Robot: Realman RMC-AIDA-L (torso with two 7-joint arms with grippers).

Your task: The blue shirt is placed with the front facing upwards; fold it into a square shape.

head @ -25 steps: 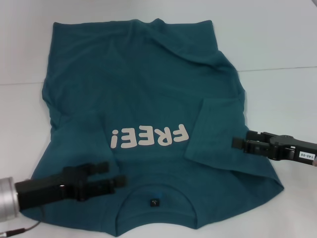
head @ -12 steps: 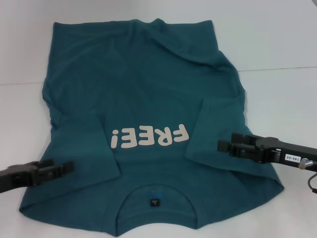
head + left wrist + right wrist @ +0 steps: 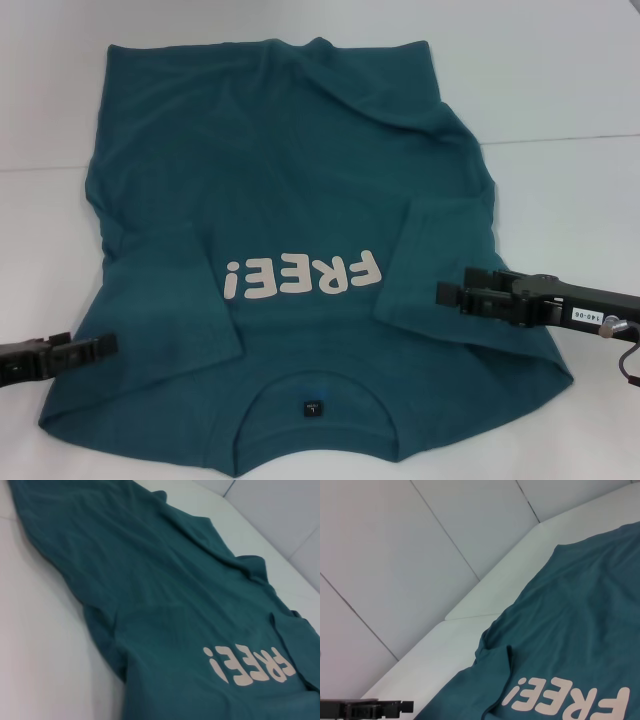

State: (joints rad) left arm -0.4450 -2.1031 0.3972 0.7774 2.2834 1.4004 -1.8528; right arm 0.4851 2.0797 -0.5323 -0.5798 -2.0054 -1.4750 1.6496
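The blue shirt [image 3: 290, 180] lies flat on the white table, chest up, with the collar toward me and the "FREE!" lettering [image 3: 303, 276] upside down. Both short sleeves are folded inward onto the body. My left gripper [image 3: 98, 347] hovers open at the shirt's near left edge, holding nothing. My right gripper [image 3: 452, 296] is open and low over the folded right sleeve [image 3: 430, 260], with no cloth between its fingers. The left wrist view shows the shirt [image 3: 165, 595] stretched out. In the right wrist view the shirt [image 3: 580, 630] fills the lower right and the left gripper [image 3: 402, 707] shows far off.
The white table [image 3: 560, 90] extends around the shirt, with a seam line [image 3: 45, 167] running across it. Pale wall panels [image 3: 420, 555] stand behind the table's far edge. A cable [image 3: 628, 360] hangs at the right arm.
My left gripper has drawn back to the left, off the collar area to the shirt's edge. My right gripper has slid left over the folded right sleeve. The shirt has not moved.
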